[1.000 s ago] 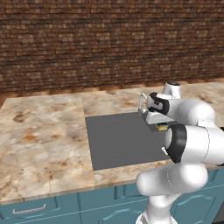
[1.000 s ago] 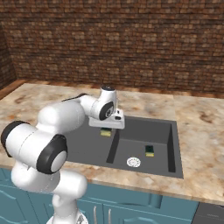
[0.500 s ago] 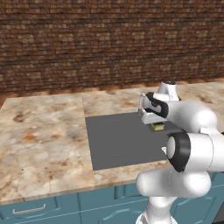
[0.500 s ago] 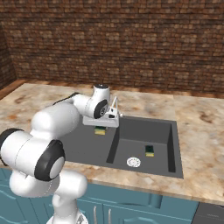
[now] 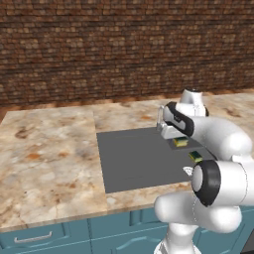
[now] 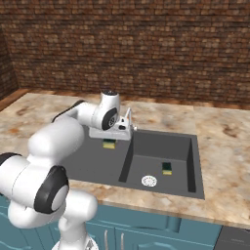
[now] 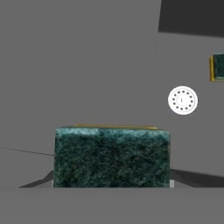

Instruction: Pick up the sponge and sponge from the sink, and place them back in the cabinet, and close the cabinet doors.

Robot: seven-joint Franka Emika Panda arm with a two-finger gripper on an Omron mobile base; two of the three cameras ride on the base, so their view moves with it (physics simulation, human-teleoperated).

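- with one sponge clamped in the closed gripper and hanging clear above the sink, the pick of the first of the two looks done, and carrying it to the cabinet is the step in hand.
- the other sponge lies on the basin floor, green face up, near the round white drain and well apart from the held one.
- the next move, as i judge it, calls for lifting clear of the sink rim and turning the base toward the cabinet.
- the small silver faucet stands just beside the hand, so a swing to that side could clip it.
- tan marble counter frames the basin, with a brick wall behind it.
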